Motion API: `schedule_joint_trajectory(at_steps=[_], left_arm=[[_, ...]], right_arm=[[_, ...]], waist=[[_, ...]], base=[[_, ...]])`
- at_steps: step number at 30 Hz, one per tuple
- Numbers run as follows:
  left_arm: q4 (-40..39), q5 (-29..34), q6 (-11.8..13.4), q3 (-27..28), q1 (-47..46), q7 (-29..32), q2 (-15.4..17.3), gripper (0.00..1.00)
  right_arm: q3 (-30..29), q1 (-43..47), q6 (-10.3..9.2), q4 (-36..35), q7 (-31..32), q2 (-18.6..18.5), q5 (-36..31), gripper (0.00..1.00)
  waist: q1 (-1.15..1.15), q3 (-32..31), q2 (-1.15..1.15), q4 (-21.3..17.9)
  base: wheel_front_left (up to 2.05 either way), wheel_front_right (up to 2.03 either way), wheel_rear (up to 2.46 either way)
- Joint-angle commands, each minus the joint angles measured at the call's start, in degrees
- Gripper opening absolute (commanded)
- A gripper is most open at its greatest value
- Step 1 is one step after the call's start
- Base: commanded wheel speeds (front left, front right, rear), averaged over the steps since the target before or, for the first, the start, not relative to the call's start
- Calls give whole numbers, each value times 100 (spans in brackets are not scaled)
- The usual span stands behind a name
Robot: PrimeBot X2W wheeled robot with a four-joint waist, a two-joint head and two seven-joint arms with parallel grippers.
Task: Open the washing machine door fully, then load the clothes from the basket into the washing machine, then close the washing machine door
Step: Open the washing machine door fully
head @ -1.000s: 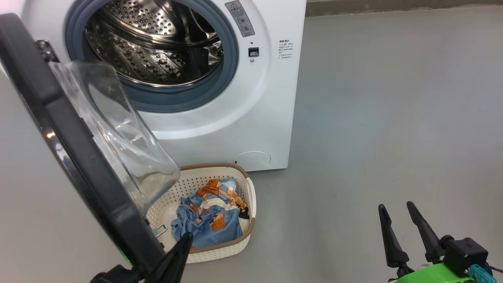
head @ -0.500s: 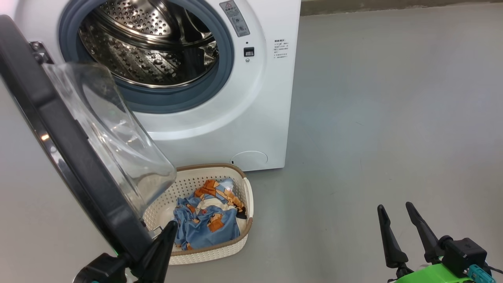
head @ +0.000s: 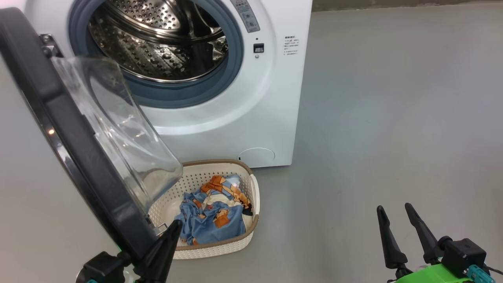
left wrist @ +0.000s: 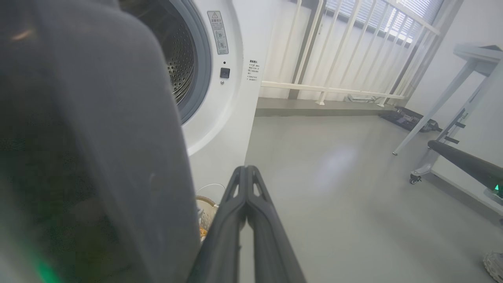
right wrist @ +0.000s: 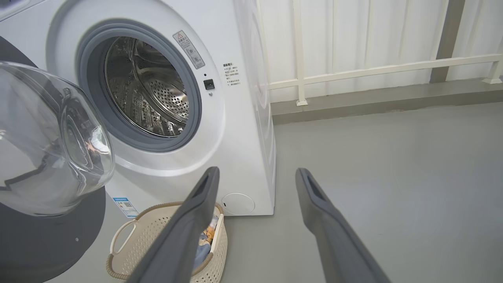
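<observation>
Against a second ago: whole head view nudged (the camera's doing, not the things'). Measured against the basket (head: 220, 162), left gripper (head: 175, 230) a touch further toward 9 o'clock, and with it the lower edge of the door (head: 72, 133). Right gripper (head: 394, 207) in the same spot, same spread.

At 9 o'clock of the head view, door swung wide: round, matte dark grey inner face, thin shiny edge, clear bulging glass bowl (head: 125, 145) at its centre. At 7 o'clock, left gripper, both dark tapered fingers pressed together on themselves, just beside the door's lower edge; contact impossible to tell. At 12 o'clock, washing machine (head: 235, 118): smooth white box, grey rubber ring (head: 235, 55), perforated steel drum (head: 157, 51). At 6 o'clock of the drum opening, down on the floor (head: 373, 118), basket: cream perforated plastic, rounded rectangle, brown woven-look rim. Inside it, clothes (head: 214, 220): crumpled light-blue fabric with orange-brown prints, heaped toward the right half. At 5 o'clock, right gripper, long fingers spread apart, well apart from the basket, above smooth grey floor.
</observation>
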Motion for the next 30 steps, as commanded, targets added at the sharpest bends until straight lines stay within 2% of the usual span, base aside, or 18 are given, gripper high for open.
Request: schedule_joint_trajectory(at_steps=[1,30], left_arm=[[-155,31,-7,310,-215,-37,96,0],[-168,548,-7,849,7,-37,-136,0]], right_arm=[[172,-57,9,-118,-68,-27,67,100],[198,-107,9,22,-68,-27,166,100]], waist=[[0,11,0,40],[0,134,0,655]], base=[[0,0,0],[0,0,0]])
